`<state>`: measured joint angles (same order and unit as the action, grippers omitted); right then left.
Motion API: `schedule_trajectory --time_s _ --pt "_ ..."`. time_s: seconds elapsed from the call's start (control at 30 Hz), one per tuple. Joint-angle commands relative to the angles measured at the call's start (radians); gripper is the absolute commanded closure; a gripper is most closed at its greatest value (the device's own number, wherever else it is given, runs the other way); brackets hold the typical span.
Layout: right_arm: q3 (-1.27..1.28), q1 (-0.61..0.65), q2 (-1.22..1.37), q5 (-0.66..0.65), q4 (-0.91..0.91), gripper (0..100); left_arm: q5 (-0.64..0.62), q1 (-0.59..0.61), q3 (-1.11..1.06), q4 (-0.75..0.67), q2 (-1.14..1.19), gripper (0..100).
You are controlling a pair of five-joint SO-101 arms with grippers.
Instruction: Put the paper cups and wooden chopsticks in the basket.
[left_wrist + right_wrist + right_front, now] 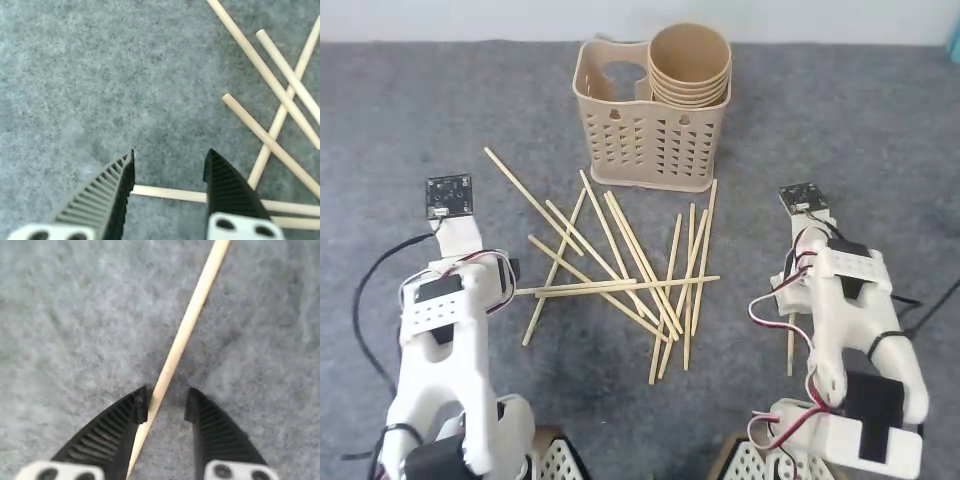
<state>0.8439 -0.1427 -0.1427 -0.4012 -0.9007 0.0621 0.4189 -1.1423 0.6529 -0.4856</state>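
**High view.** A grey, carpet-like tabletop (pixel 420 110) runs back to a strip of pale wall (pixel 470 18) along the far edge. One beige slotted basket (pixel 650 150) stands at the far middle. One stack of paper cups (pixel 690 60), about four rims showing, sits in its right compartment. Roughly a dozen wooden chopsticks (pixel 620 286) lie crossed on the tabletop in front of the basket. They overlap too much for an exact count. They lie between my left arm (pixel 445 310) and right arm (pixel 845 300). One more lies apart, beside the right arm.

**Left wrist view.** My left fingers (pixel 115 190) are partly open and grasp nothing, low over the grey surface. One chopstick (pixel 170 193) lies crosswise beneath the gap. About four others cross nearby.

**Right wrist view.** My right fingers (pixel 120 425) are narrowly parted astride one stick (pixel 185 330). It touches one finger and leaves a gap to the other, so it is not clamped.
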Motion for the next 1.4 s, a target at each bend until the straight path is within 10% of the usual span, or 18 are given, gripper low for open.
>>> schedule_trajectory --time_s 0.0,0.83,1.37 --pt "-0.074 0.008 -0.053 -0.011 -0.012 83.1 0.011 -0.003 0.045 -0.02 0.0 78" --pt "-0.552 0.027 0.403 0.052 0.105 83.6 0.012 -0.003 0.047 -0.021 0.0 78" --pt "-0.888 -0.033 0.516 0.048 -0.308 99.1 0.012 -0.003 0.047 -0.021 0.0 78"
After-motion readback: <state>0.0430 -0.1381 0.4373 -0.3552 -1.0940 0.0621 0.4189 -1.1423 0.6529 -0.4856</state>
